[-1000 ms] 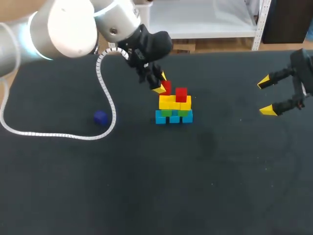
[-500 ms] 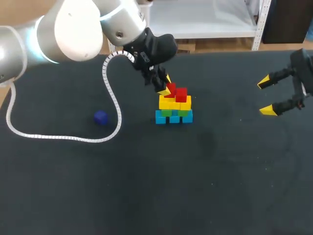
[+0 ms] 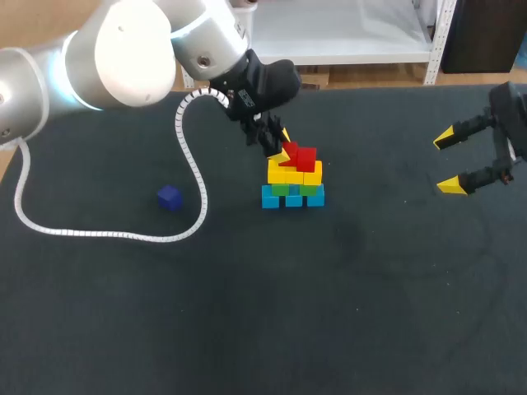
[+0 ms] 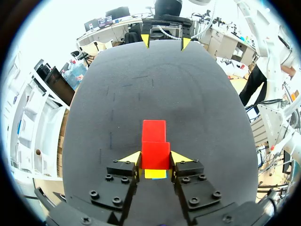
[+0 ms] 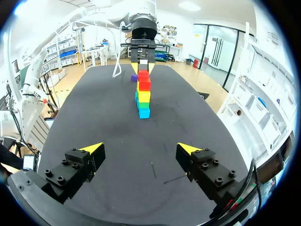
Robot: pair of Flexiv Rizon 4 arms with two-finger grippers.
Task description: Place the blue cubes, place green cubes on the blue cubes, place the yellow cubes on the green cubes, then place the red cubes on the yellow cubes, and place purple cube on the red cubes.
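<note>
Carried rightward since the earlier frame, left gripper (image 4: 156, 159) clamps a red cube (image 4: 155, 151) on the yellow cubes (image 3: 292, 174), touching the second red cube (image 4: 154, 130) straight ahead; purple cube (image 3: 170, 197) lies toward the table's left edge, nearer this arm; right gripper (image 3: 449, 161) gapes empty.

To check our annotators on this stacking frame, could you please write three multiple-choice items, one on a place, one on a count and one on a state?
1. Where is the purple cube?
A) in a gripper
B) on the table, apart from the stack
C) on top of the stack

2. How many red cubes top the stack?
A) one
B) two
C) four

3. How is the right gripper?
A) open and empty
B) shut on a yellow cube
C) shut on the purple cube

Answers: 1 B, it lies alone, well clear of the stack; 2 B, two sit side by side on the yellow cubes; 3 A, its jaws stand wide apart with nothing between them.
</note>
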